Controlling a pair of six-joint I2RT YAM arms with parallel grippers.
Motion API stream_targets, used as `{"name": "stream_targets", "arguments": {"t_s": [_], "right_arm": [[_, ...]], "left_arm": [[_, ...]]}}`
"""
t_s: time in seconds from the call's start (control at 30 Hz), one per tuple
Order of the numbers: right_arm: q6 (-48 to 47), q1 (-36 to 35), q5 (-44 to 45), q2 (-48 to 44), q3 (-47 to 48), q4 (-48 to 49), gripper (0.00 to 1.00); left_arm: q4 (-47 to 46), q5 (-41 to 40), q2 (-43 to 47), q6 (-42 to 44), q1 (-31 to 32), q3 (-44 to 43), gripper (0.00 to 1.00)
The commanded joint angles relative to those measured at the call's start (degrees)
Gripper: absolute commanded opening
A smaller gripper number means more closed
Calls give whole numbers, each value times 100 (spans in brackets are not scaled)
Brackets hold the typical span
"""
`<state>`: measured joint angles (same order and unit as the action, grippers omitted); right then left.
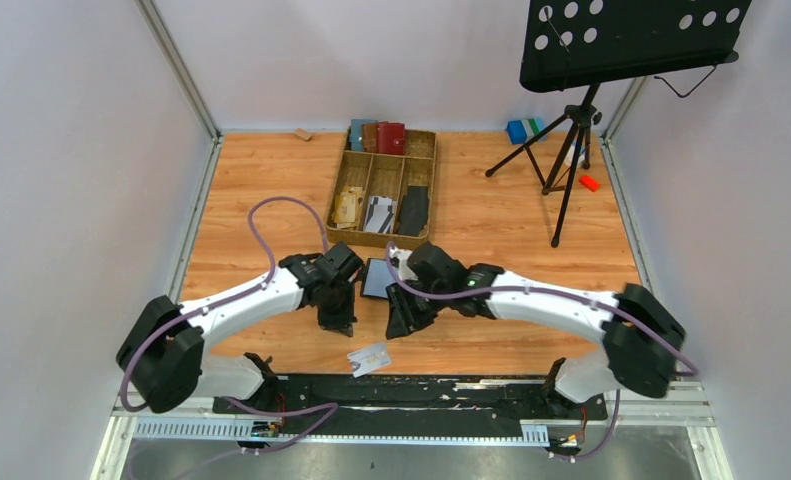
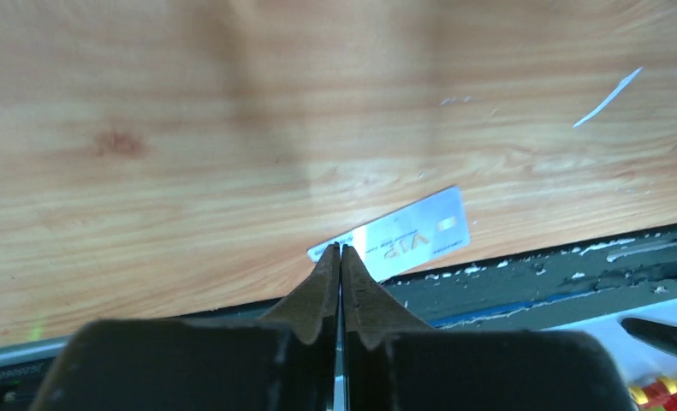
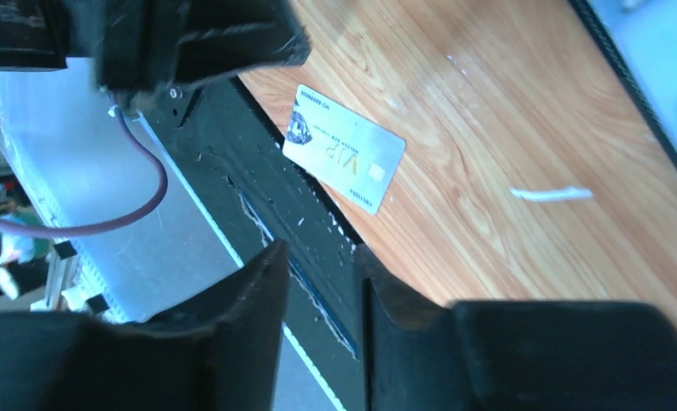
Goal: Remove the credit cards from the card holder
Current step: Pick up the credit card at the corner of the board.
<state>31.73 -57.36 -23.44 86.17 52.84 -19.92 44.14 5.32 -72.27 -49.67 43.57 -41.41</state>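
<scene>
- Left gripper [image 2: 341,251] pressed together, empty; right gripper [image 3: 320,261] slightly spread, empty.
- Card holder [image 1: 376,278] lies between them; one credit card [image 1: 369,358] lies flat nearby — probably light, stiff, slick: pinch an edge.

The left gripper [image 2: 341,251] hides part of the credit card [image 2: 416,235].

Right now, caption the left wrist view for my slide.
Closed left hand hovering over a white VIP credit card lying near the wooden table's front edge.
</scene>
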Motion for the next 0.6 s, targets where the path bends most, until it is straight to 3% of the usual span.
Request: {"name": "stream_targets", "arguments": {"t_s": [0.0, 0.1, 0.23, 0.33, 0.47, 0.57], "right_arm": [[-893, -270, 985, -1275, -485, -208, 43], [-1352, -626, 1721, -2033, -835, -268, 70], [-1894, -1393, 3347, -2969, -1131, -283, 77], [-2720, -1775, 3809, -3406, -1477, 343, 96], [-4119, -2276, 3937, -3483, -1830, 1329, 100], [-4805, -2424, 3476, -2964, -1474, 1157, 100]], "left_arm": [[-38, -188, -504, 987, -78, -711, 0], [-179, 29, -859, 1312, -85, -1013, 0], [-151, 294, -1462, 1651, -86, -1313, 0], [-164, 484, -1787, 1897, -86, -1384, 0], [3, 538, -2126, 2195, -85, -1519, 0], [84, 683, -2320, 2295, -77, -1578, 0]]}}
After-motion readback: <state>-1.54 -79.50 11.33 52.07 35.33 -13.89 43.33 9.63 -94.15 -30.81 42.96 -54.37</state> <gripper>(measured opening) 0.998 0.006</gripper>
